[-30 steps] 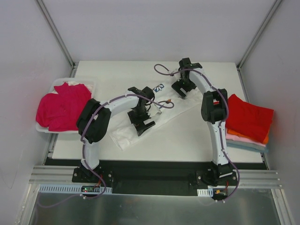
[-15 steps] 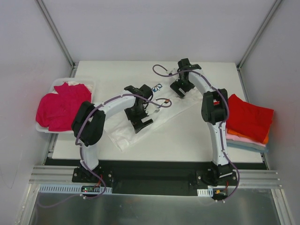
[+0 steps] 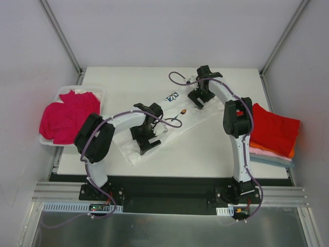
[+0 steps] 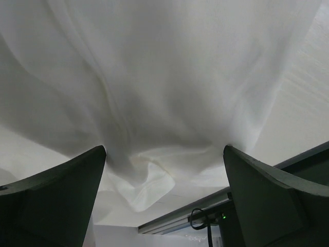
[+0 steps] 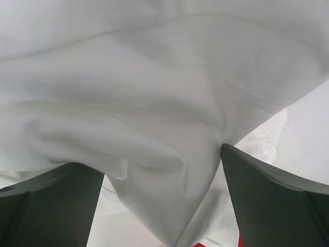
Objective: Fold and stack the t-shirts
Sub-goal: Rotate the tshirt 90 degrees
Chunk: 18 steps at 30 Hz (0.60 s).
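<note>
The left pincer (image 3: 146, 145), jaws wide apart, has slid along the white printed cotton t-shirt (image 3: 193, 117) towards its near-left end. Cloth bunches between its fingers but is not clamped. The right pincer (image 3: 197, 101), equally wide apart, has barely shifted over the far end. The shirt lies diagonally beneath both, probably being smoothed before folding.

A: Cloth t-shirts, count by colour?
B: White cloth t-shirt (image 3: 193, 119): one. Magenta cloth t-shirt (image 3: 67, 116): one. Red folded t-shirt (image 3: 272, 128): one. Pink folded t-shirt (image 3: 262, 151): one. Orange folded t-shirt (image 3: 290, 153): one. Light-blue folded t-shirt (image 3: 277, 160): one. Total six.
A: Other items?
B: Shallow white plastic tray (image 3: 100, 91): one. White flat table (image 3: 128, 82): one.
</note>
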Tool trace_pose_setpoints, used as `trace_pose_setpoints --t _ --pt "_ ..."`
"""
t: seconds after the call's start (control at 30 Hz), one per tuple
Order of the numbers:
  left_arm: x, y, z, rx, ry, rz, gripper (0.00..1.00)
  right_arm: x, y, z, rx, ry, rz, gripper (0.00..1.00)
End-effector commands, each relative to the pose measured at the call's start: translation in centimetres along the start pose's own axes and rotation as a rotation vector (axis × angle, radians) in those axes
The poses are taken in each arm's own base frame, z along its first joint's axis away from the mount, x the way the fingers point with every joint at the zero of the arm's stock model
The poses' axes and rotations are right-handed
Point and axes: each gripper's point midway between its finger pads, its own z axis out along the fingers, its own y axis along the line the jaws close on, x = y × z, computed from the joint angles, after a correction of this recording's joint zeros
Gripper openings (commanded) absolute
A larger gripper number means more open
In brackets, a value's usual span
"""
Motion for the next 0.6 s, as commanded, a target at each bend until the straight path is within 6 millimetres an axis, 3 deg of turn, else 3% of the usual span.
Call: trace_pose_setpoints --t 0.0,0.17,0.23,0.5,0.57 --pt "0.7 0.6 1.7 0.008 0.027 -0.020 0.99 1.1 0.2 -1.2 -0.018 0.018 0.003 0.96" --pt "1.4 0.7 4.0 0.039 0.059 -0.039 1.00 1.3 0.2 -0.8 -0.021 0.025 0.000 0.97" --pt "1.5 0.9 4.4 0.030 0.078 -0.044 0.92 1.3 0.2 -0.8 -0.018 0.023 -0.001 0.96" --pt "1.1 0.5 4.3 0.070 0.094 -0.057 0.91 0.6 -0.4 -0.5 -0.009 0.015 -0.006 0.96" --pt "0.1 0.1 4.0 0.103 0.071 -0.057 0.91 0.0 -1.0 -0.2 0.008 0.005 -0.014 0.96"
